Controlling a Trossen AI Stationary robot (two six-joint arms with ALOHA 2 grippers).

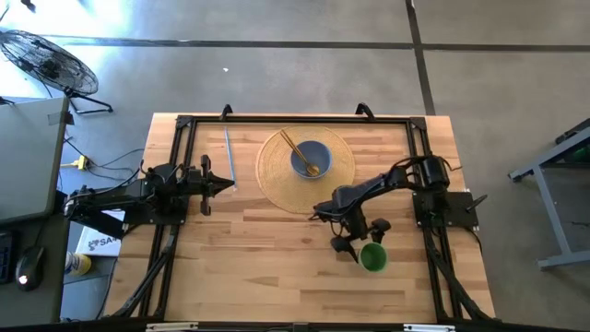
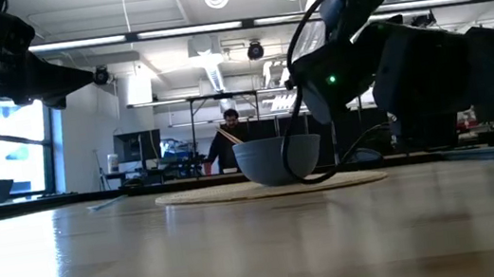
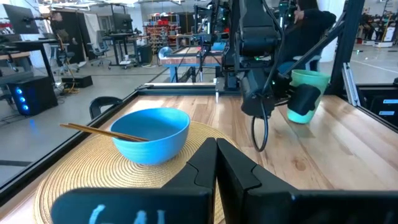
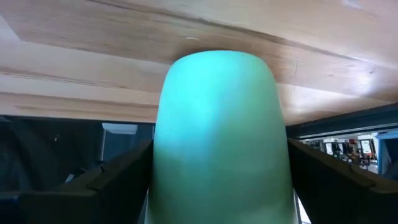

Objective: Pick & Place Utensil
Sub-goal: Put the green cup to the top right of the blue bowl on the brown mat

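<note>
A blue bowl (image 1: 311, 159) (image 3: 152, 132) stands on a round woven mat (image 1: 277, 175) at the table's far middle. A pair of wooden utensils (image 1: 297, 150) (image 3: 102, 131) leans in it, over the rim. A thin light blue utensil (image 1: 229, 155) lies flat on the wood left of the mat. My right gripper (image 1: 359, 247) (image 4: 217, 180) is near the right front of the mat, opening around a green cup (image 1: 372, 257) (image 3: 306, 93). My left gripper (image 1: 226, 185) (image 3: 216, 152) hovers shut by the mat's left edge, touching nothing. My right gripper straddles the green cup, one finger (image 4: 118, 177) on each side of it. The fingers come slanting down from the cup's far left side. In the left wrist view the cup tilts between the fingers; whether its base touches the table, I cannot tell.
A black rail frame (image 1: 184, 124) runs around the table's far and side edges. Bare wood (image 1: 267, 267) fills the near half of the table. A person (image 2: 230, 121) sits in the room behind the bowl. A fan (image 1: 51, 60) stands on the floor at far left.
</note>
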